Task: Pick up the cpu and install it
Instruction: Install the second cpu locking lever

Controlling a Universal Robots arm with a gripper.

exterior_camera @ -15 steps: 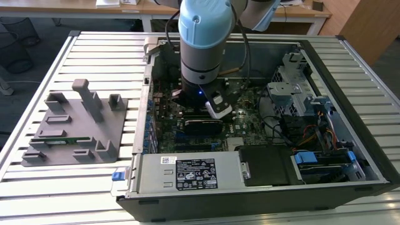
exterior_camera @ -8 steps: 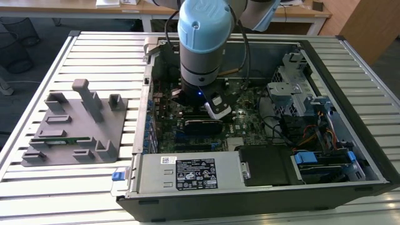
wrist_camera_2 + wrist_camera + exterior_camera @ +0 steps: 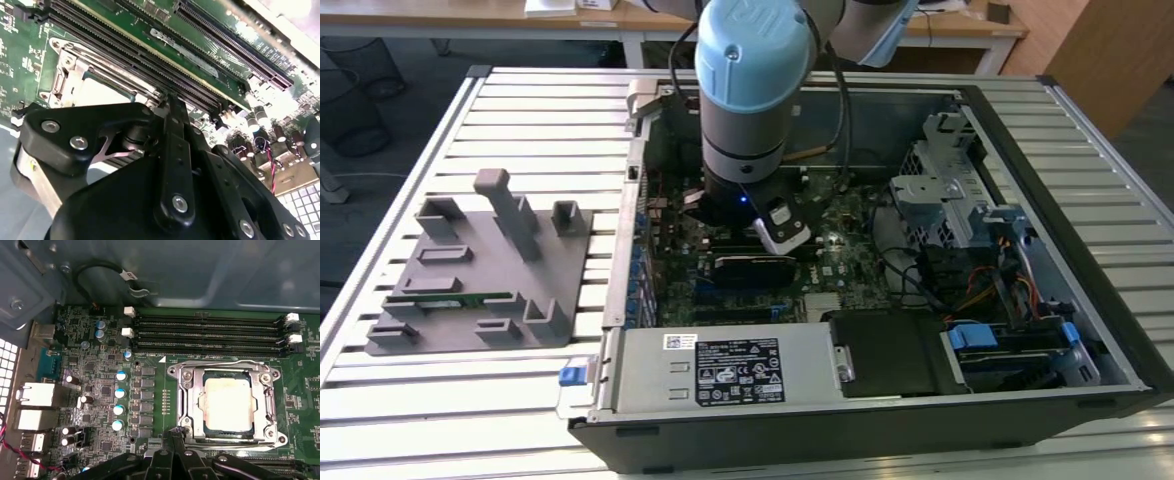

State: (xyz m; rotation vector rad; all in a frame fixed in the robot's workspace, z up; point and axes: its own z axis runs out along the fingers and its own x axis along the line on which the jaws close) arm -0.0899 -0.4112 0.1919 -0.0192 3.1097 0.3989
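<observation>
The cpu (image 3: 229, 404) lies flat in the motherboard's socket, its pale silver top framed by the metal socket bracket (image 3: 186, 405). In the second wrist view the cpu (image 3: 97, 91) shows as a pale patch in that same bracket. My gripper (image 3: 175, 431) hovers just beside the socket's edge with its black fingers drawn together, shut on nothing. Its tip (image 3: 168, 101) points at the bracket's corner. In the exterior view the arm (image 3: 744, 110) reaches down into the open computer case (image 3: 1067, 300).
Several memory slots (image 3: 210, 332) run beside the socket. A grey plastic tray (image 3: 467, 335) with upright blocks and a green memory stick (image 3: 454, 298) sits at the exterior view's left. A power supply (image 3: 707, 365), a drive cage (image 3: 941, 190) and cables (image 3: 987, 290) crowd the case.
</observation>
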